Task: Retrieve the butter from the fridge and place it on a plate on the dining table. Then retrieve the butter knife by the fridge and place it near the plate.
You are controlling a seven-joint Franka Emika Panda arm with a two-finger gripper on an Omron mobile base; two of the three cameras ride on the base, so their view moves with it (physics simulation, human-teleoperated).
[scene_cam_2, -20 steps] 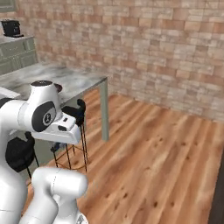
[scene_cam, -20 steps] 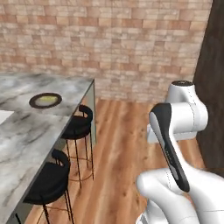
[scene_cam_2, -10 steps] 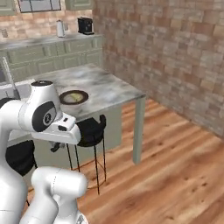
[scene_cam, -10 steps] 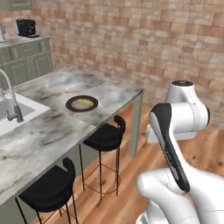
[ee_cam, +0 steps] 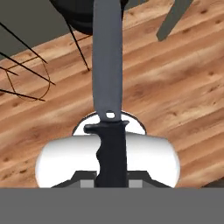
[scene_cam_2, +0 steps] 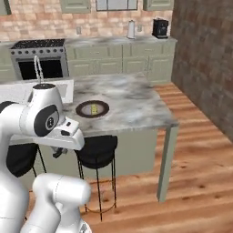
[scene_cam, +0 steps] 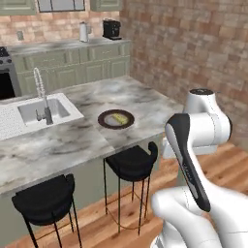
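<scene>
Dark and slim, the knife (ee_cam: 108, 87) sat clamped in my pincer (ee_cam: 111, 177), my jaws closed on its black handle with the grey blade running straight out ahead of me over the wooden floor (ee_cam: 175, 92). I judged it light and stiff, no trouble to carry, but the smooth handle could slide or twist in a two-finger hold, so a grip on the contoured middle of the handle, clear of the blade, seemed the right one, as I had it.

My landmark was the plate (scene_cam: 116, 119), resting on the marbled table (scene_cam: 72, 140) near its edge, above the stools (scene_cam: 131, 162). The butter (scene_cam: 119, 117) lay on the plate, a small pale stick about in its middle. The sink (scene_cam: 41, 110) was set into the stone to the plate's left, well apart from it. I was low and short of the plate, off the table's near side.

In my judgement the butter step was done, and what remained was to lay the knife flat on bare stone just beside the plate.
</scene>
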